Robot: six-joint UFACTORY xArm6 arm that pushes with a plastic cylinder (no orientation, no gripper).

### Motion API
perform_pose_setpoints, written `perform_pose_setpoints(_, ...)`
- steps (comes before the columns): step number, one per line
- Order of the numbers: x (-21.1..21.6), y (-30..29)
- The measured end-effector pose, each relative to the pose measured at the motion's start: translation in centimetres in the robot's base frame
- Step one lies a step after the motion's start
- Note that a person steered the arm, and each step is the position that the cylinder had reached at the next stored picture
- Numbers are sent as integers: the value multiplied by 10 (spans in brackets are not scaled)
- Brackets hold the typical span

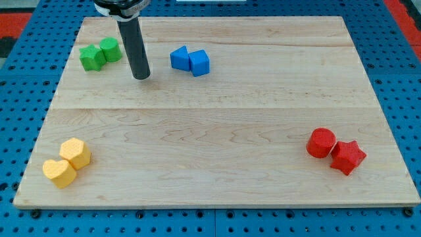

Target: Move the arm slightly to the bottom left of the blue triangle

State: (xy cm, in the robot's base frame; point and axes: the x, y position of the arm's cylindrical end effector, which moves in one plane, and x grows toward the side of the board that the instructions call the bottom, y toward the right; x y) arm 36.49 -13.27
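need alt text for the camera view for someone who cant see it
A dark rod's tip rests on a wooden board, between two green blocks at the view's left and the blue triangle, which touches a blue cube. Two yellow blocks sit bottom left; a red cylinder and red star bottom right.

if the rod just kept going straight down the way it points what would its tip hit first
The rod points straight down, so my tip would meet the wooden board right beneath it, and it already seems to rest there. No block lies under it: the green blocks sit to the view's left, the blue pair to its right.
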Motion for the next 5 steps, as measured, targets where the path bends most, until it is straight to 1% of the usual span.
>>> perform_pose_setpoints(5, -1, -1)
